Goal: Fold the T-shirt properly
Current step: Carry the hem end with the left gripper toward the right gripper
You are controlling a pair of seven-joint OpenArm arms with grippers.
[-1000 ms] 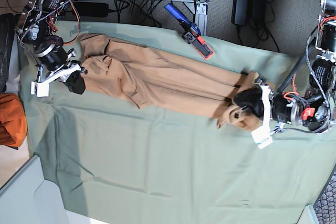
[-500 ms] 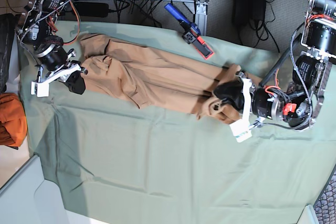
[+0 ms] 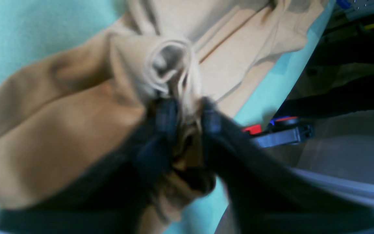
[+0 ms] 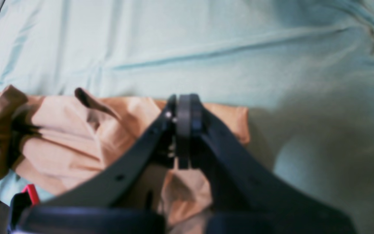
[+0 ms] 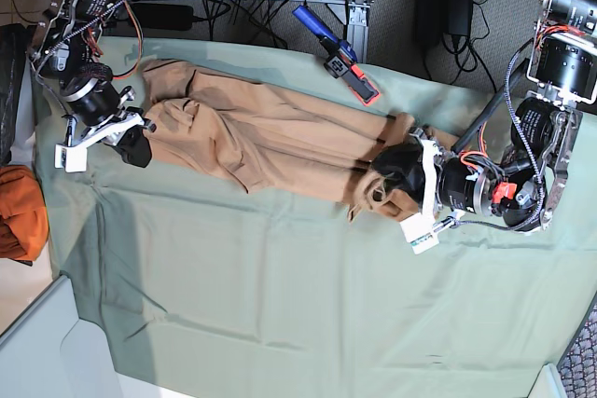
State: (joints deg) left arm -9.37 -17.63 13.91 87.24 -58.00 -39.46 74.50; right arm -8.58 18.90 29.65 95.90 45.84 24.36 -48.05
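At the left end effector [image 3: 185,113], the jaws stood a narrow way apart with a bunched edge of the T-shirt [image 5: 270,132] between them; whether that cloth was pinched firmly or already slipping free could not be told, as the wrist view was blurred. The right end effector [image 4: 183,110] was closed flat, pad against pad, over the garment's far end; no cloth showed between the pads, so a grip there could not be confirmed.

The T-shirt lay as a long rumpled band across the upper part of the sage-green cloth [image 5: 280,295] covering the tabletop, its one end gathered into a lump at the left end effector. In the inspector's judgement the step was carrying that end over the body of the shirt. To do it well, the gathered end should be laid down flat, not in a wad, the edge squared to the band, and the far end kept anchored so the shirt did not drag.

The shirt's small tag, its sleeves and its collar could not be picked out. The blue and red tool [image 5: 336,55] near the cloth's top edge was unidentifiable. An orange bundle [image 5: 19,212] was cut off at the frame's left edge
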